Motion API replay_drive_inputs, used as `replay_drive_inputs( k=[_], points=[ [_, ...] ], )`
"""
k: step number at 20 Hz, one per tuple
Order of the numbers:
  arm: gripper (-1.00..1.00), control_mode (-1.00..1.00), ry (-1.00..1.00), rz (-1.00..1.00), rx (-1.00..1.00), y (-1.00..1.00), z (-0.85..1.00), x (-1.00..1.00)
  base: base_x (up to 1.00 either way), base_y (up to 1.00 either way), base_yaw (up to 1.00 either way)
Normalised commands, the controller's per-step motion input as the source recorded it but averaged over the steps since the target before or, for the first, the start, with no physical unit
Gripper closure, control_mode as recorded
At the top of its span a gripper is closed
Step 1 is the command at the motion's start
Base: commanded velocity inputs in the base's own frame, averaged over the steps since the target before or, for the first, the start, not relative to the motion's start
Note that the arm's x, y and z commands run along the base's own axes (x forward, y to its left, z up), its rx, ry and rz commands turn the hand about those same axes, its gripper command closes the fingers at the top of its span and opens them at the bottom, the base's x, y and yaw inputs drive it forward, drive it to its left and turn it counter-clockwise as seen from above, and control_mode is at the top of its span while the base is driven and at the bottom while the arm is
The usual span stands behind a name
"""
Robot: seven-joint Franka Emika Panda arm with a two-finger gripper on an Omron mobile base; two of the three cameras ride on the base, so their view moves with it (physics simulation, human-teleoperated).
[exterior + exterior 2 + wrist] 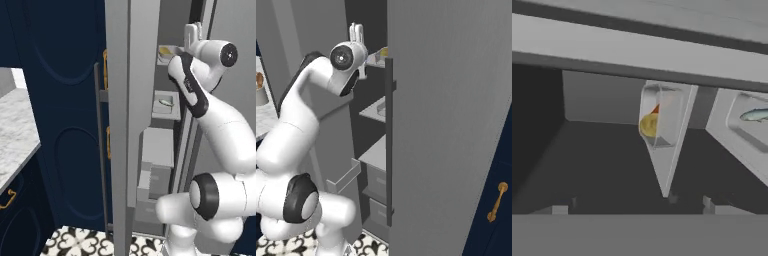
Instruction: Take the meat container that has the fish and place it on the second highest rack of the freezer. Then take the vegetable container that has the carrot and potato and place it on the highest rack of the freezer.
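The vegetable container (pixel 658 117), a clear tub holding a yellow potato and an orange carrot tip, rests on the highest freezer rack (pixel 167 56). The meat container (pixel 166 104) with its silver fish sits on the rack just below.

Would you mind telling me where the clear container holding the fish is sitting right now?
The clear fish container sits on the second-highest freezer rack, directly below the clear container with carrot and potato; in the hand view it is at the right edge.

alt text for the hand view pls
A clear container holding a yellow potato and an orange carrot sits on a pale freezer rack, seen tilted. A second container with a silver fish sits on another rack at the right edge.
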Motion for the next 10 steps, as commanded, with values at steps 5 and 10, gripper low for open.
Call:
replay_drive_inputs(
  k=[5,10],
  points=[
    [-1.0,-1.0,0.0,0.0,0.0,-0.18,0.0,-1.0,0.0,0.0,0.0],
    [-1.0,-1.0,0.02,0.0,0.0,-0.16,-0.07,-1.0,0.0,0.0,0.0]
  ],
)
